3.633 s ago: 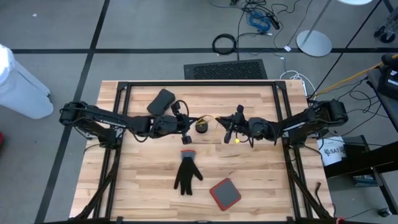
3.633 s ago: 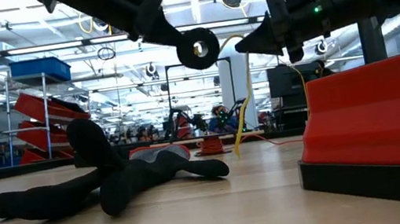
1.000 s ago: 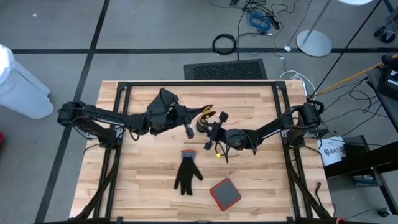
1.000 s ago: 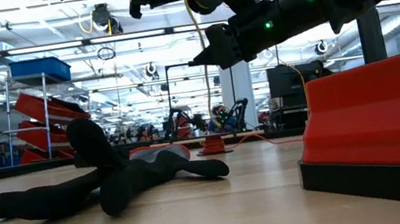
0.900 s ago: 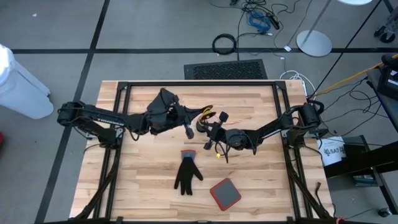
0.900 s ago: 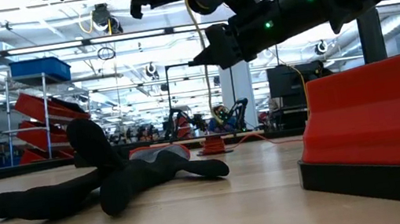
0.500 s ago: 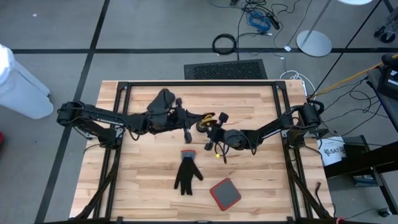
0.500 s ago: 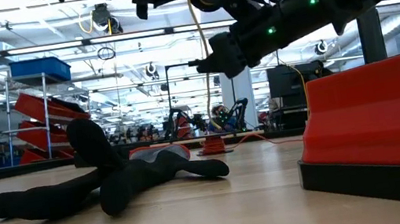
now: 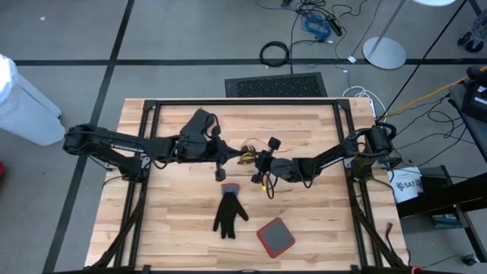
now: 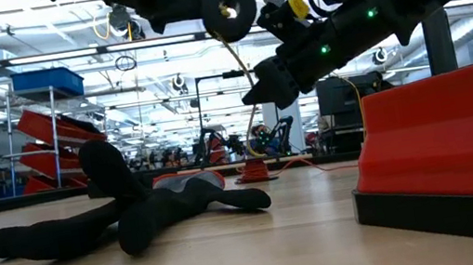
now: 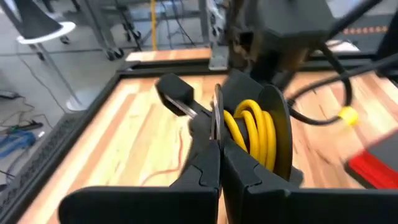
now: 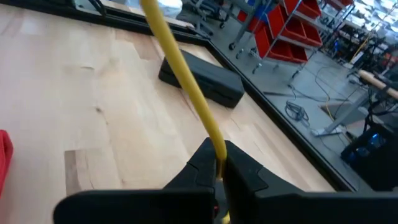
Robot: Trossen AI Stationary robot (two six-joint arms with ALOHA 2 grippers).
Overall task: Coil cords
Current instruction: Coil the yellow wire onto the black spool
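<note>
On the high view, nearest the front edge of the wooden surface (image 9: pixel 319 221), at about 6 o'clock from its middle, lie a dark grey pad (image 9: pixel 275 237) with a red rim and, just beside it toward 9 o'clock, a black glove (image 9: pixel 228 211). Both are flat on the wood and well apart from the arms.

Farther in, near the middle, the two claws meet above the wood. The right claw (image 9: pixel 261 177) reaches in from 3 o'clock with its fingers closed on the yellow cord (image 12: pixel 180 65); in its wrist view the cord runs up out of the pinched tips. The left claw (image 9: pixel 221 169) comes in from 9 o'clock, its fingers pressed together on the rim of a black spool (image 11: pixel 264 134) with the cord wound around it in yellow loops. In the low view the spool hangs well above the surface, and the cord drops from it to the right claw.

Beyond them, toward 12 o'clock, a black grille (image 9: pixel 275 85) lies on the floor, and past it a thick black cable ring (image 9: pixel 275 53).
</note>
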